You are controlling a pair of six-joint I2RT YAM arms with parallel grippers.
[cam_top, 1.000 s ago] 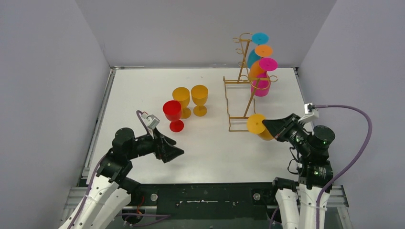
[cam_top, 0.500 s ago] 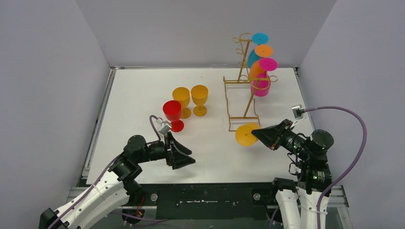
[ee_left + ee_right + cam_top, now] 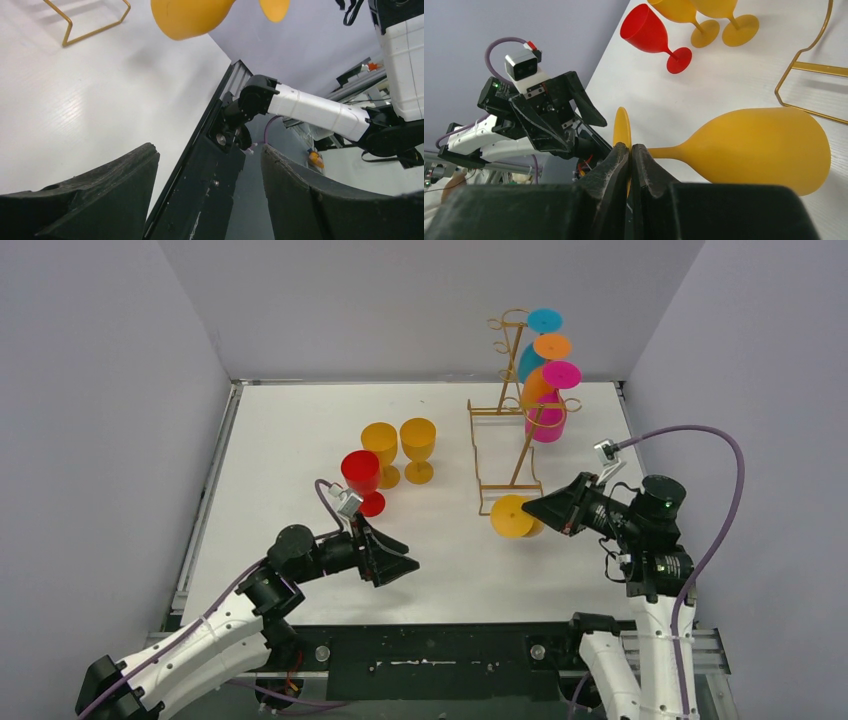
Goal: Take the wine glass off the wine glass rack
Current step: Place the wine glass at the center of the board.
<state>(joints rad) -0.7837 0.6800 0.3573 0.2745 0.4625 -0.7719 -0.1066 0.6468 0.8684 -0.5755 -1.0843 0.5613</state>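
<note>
My right gripper [image 3: 527, 510] is shut on the foot disc of a yellow wine glass [image 3: 515, 517], held upside down above the table, just in front of the gold wire wine glass rack [image 3: 508, 368]. In the right wrist view the fingertips [image 3: 630, 147] pinch the thin disc edge and the glass's bowl [image 3: 764, 147] points away toward the rack's base wire [image 3: 819, 68]. My left gripper [image 3: 405, 562] is open and empty, raised near the table's front edge. Its wrist view shows the glass's bowl [image 3: 187, 17] at the top.
A red glass [image 3: 361, 472] and two yellow glasses [image 3: 381, 445] [image 3: 418, 440] stand upright left of the rack. Blue [image 3: 530, 355], orange [image 3: 540, 380] and pink [image 3: 548, 415] glasses hang upside down on the rack. Grey walls enclose the table.
My right gripper has carried the yellow glass leftward, away from the rack's front corner. My left arm has reached right along the front edge, its jaws narrowing slightly.
</note>
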